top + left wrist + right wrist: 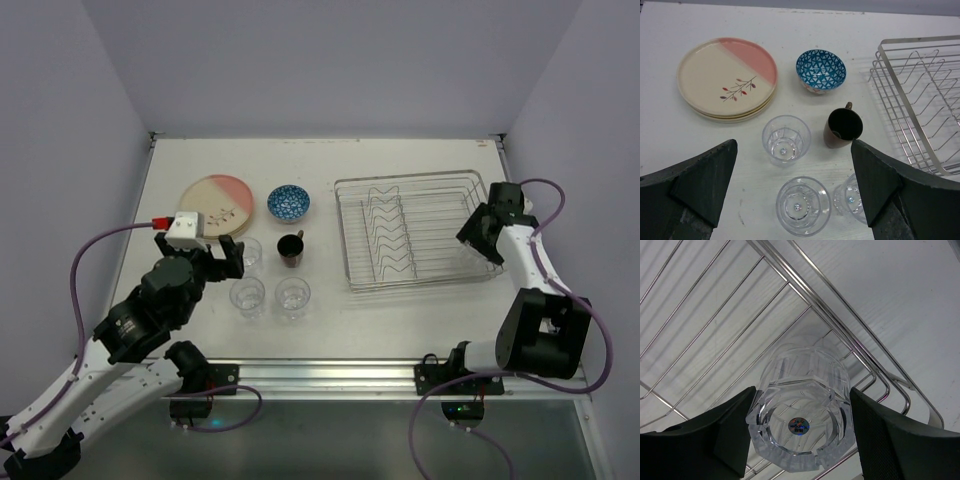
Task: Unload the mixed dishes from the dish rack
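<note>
The right tool (802, 407) grasps one faceted clear tumbler (800, 372), base-up in the wire dish rack (405, 179) corner. On the surface (670, 130): three tumblers (786, 139), stacked plates (725, 80), one blue bowl (820, 70), one brown mug (842, 127); left tool (794, 146) released.

Left arm (150, 312): chunky black joint housings, with smooth white link shells lower down.
Right arm (527, 262): same scheme, a white link between rounded black joints and a large black block low down.
Left tool (222, 264): black from above. In the wrist view its fingers (702, 175) are dark grey-green wedges with matte faces and paler, scuffed inner corners.
Right tool (478, 232): black. Its fingers (715, 437) are dark wedges, one with a fine mesh texture.
Camera box (187, 230): white and boxy, on the left wrist, with a red plug (158, 223) on its side.
Cables (88, 262): purple, one looping along each arm.
Bases (190, 365): black mounts.
</note>
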You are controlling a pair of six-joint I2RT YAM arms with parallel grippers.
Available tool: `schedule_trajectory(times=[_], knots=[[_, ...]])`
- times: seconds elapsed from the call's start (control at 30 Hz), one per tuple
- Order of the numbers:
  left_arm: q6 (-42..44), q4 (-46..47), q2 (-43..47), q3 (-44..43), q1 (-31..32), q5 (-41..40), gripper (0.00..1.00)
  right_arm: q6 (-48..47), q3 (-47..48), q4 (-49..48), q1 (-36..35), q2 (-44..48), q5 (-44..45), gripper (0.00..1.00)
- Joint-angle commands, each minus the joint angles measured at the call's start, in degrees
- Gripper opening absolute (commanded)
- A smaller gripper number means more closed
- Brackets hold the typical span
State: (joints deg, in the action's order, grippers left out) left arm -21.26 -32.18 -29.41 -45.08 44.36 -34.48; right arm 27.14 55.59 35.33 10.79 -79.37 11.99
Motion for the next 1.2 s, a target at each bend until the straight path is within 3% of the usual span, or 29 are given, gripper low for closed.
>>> schedule_trajectory(times=[0.0, 0.2, 0.33, 0.43, 0.53, 0.67, 0.73, 0.8, 0.93, 1.0, 1.17], knots=[[1.4, 2.7, -0.7, 0.7, -0.1, -0.4, 1.0, 1.2, 0.0, -0.9, -0.6, 3.2, -1.8, 0.45], [1.4, 2.8, -2.6, 0.3, -0.2, -0.4, 1.0, 1.0, 2.2, 0.4, -0.9, 8.9, -7.6, 0.43], [1.7, 2.7, -4.9, -1.1, -0.2, 1.1, 1.0, 0.5, 3.6, -0.3, -1.6, 13.7, -18.1, 0.41], [0.5, 3.2, -6.4, -3.5, -0.2, 6.4, 1.0, -0.2, 4.5, -1.8, -3.1, 17.1, -24.4, 0.41], [-1.8, 8.0, -7.4, -4.8, -0.2, 17.9, 1.0, 0.5, 4.8, -4.6, -5.3, 20.0, -34.7, 0.41], [-6.1, 24.1, -7.1, 0.2, -0.2, 39.8, 1.0, 8.0, -0.6, -21.5, -8.9, 23.5, -58.9, 0.41], [-9.2, 38.3, -6.6, 4.6, -0.2, 46.1, 1.0, 12.0, -2.6, -29.1, -10.3, 24.4, -64.4, 0.41], [-12.5, 48.3, -8.6, 6.4, -0.2, 51.5, 1.0, 17.3, -4.8, -38.4, -14.6, 24.7, -68.1, 0.4], [-15.6, 56.3, -14.4, 6.3, -0.2, 57.2, 1.0, 27.1, -9.3, -60.0, -20.0, 25.4, -70.4, 0.38], [-17.8, 62.4, -17.6, 6.5, -0.2, 59.5, 1.0, 31.6, -10.9, -65.4, -21.3, 25.3, -70.7, 0.37], [-21.5, 65.8, -22.4, 5.3, -0.2, 60.8, 1.0, 36.1, -12.7, -76.4, -26.0, 23.8, -70.2, 0.37]])
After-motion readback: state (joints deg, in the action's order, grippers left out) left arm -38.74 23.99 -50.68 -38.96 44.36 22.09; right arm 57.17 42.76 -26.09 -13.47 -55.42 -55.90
